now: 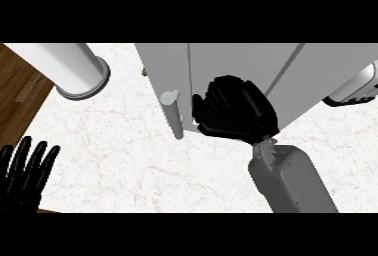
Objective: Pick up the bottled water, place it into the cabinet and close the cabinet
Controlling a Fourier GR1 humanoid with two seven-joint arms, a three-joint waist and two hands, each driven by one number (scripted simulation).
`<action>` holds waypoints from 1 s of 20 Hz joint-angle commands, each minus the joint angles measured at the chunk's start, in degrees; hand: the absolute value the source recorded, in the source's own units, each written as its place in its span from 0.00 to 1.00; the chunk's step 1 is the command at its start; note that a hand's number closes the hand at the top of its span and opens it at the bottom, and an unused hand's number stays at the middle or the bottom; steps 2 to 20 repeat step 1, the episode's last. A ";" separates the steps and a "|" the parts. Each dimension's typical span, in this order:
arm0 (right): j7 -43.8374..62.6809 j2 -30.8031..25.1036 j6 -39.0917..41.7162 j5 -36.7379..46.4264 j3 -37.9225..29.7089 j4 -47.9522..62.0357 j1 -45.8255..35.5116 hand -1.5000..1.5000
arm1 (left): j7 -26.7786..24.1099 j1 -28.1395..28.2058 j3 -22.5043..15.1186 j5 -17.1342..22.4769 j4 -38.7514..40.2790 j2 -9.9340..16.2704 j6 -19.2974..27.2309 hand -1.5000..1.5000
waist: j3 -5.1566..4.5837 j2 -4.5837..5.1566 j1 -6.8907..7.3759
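The white marble-look countertop (148, 165) with faint reddish veining fills most of the head view, and a strip of dark brown wood floor (18, 95) shows past its left edge.

Next biggest is the tall light grey cabinet (244, 65) at top centre, seen from above. Its flat grey door panels run down toward the middle of the view, and there's a slim grey bar handle (176, 112) with a pale round knob at its top on the left door edge.

Then the grey right forearm (291, 182), coming up from the lower edge and ending at the black right hand (235, 107). The hand sits against the cabinet front just right of the handle, fingers curled in. A tiny bit of white peeks out at its left edge, but I honestly can't tell if that's the bottled water or if the hand is holding anything at all. The bottle itself isn't clearly visible anywhere.

A big white cylinder with a grey rim (74, 67) stands at top left on the counter. Something white and grey (354, 90) pokes in at the right edge, can't make out what.

The black left hand (26, 172) rests at the lower left edge, fingers straight up and spread.
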 commanded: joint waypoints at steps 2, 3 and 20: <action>-3.81 0.37 -3.23 -3.75 -3.00 14.82 -14.21 1.00 | 1.14 0.28 -0.35 0.24 0.33 -0.43 0.46 0.00 | -0.18 -0.23 -1.12; -3.81 0.37 -3.23 -3.75 -3.00 14.82 -14.21 1.00 | 1.14 0.28 -0.35 0.24 0.33 -0.43 0.46 0.00 | -0.18 -0.23 -1.12; -3.81 0.37 -3.23 -3.75 -3.00 14.82 -14.21 1.00 | 1.14 0.28 -0.35 0.24 0.33 -0.43 0.46 0.00 | -0.18 -0.23 -1.12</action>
